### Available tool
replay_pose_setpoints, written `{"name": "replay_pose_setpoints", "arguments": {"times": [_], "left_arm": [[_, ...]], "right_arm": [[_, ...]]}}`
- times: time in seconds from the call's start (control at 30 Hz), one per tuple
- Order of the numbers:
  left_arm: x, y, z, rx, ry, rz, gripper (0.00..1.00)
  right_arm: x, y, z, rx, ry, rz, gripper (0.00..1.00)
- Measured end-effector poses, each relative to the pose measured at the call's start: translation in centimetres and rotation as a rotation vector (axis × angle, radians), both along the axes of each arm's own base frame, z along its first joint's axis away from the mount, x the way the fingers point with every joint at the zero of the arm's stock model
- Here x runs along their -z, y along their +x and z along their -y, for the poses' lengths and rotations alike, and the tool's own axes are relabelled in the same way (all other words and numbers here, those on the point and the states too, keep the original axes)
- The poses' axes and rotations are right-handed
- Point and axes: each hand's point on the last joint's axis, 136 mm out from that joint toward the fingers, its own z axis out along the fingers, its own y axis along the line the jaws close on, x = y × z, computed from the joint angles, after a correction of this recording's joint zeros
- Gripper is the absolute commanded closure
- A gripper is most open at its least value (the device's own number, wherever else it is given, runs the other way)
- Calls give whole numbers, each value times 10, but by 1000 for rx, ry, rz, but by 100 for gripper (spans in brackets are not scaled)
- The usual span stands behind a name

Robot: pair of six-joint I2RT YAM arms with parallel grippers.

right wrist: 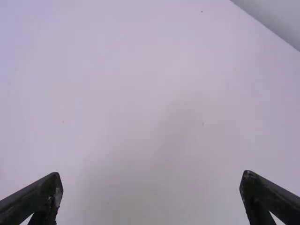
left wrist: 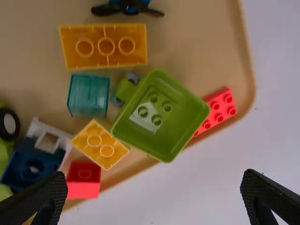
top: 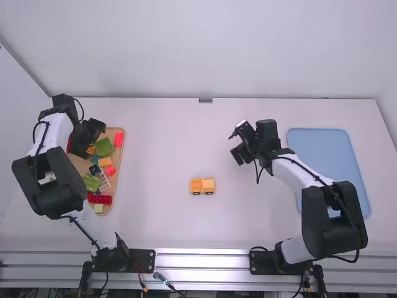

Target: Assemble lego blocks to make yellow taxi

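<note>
Taxi (top: 202,185): central, likely for reach
Left pincer (left wrist: 154,177): apart over tray (left wrist: 245,51), likely for picking
Right pincer (right wrist: 151,176): apart, aside

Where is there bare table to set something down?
Between the tan tray and the orange toy car, and from that car to the back wall. Crowded: the tan tray, packed with blocks, under the left arm.

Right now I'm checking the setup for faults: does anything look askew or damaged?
Nothing looks spilled or damaged. Only mildly odd: in the tray, the long orange brick lies upside down, its hollow underside up.
</note>
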Motion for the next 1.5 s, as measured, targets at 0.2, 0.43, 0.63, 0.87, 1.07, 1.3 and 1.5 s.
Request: {"name": "replay_pose_setpoints", "arguments": {"times": [0.2, 0.43, 0.63, 0.87, 1.07, 1.3, 1.5], "left_arm": [[5, -17, 17, -142, -79, -85, 1], [15, -17, 16, -172, -82, -78, 14], [24, -23, 14, -184, -67, -95, 14], [31, -29, 10, -214, -42, -117, 20], [40, -30, 8, -223, -29, -112, 26], [42, -29, 6, -237, -18, -104, 30], [52, -32, 6, -249, -13, -104, 31]], "right_arm": [[1, -1, 0, 2, 0, -5, 1], [1, -1, 0, 3, 1, -4, 1], [1, -1, 1, 4, 0, -8, 1], [2, -2, 1, 3, -1, -12, 1], [4, -4, 1, 3, -4, -26, 1], [4, -4, 1, 3, -5, -26, 1], [4, -4, 1, 4, -4, -26, 1]]}}
